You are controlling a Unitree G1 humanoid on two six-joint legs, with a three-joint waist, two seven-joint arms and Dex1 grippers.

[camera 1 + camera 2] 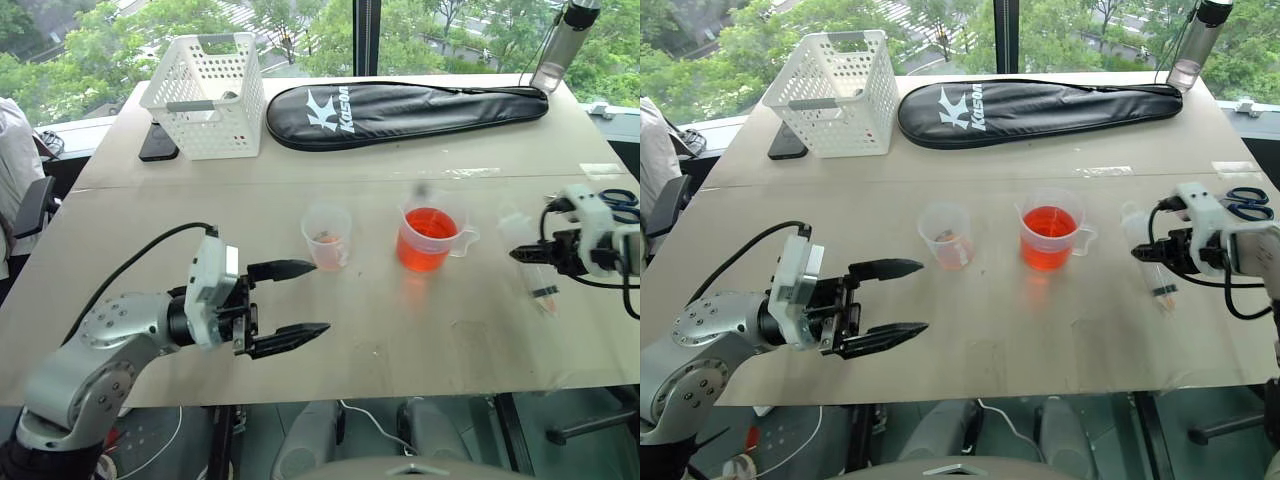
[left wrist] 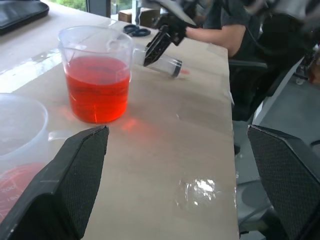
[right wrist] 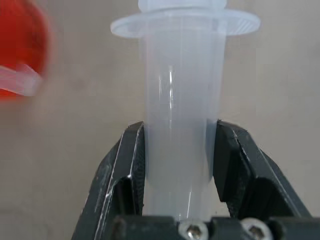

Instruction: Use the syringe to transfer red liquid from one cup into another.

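right gripper clamps the barrel of the large clear plastic syringe at the table's right side, left gripper gaping empty – risk: the smooth barrel slips or tilts before reaching the handled clear cup of orange-red liquid, missing it or knocking it over.

Small cup left of handled cup; basket behind both.

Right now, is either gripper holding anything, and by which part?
The right gripper holds the syringe by its barrel, below the flange. The left gripper holds nothing.
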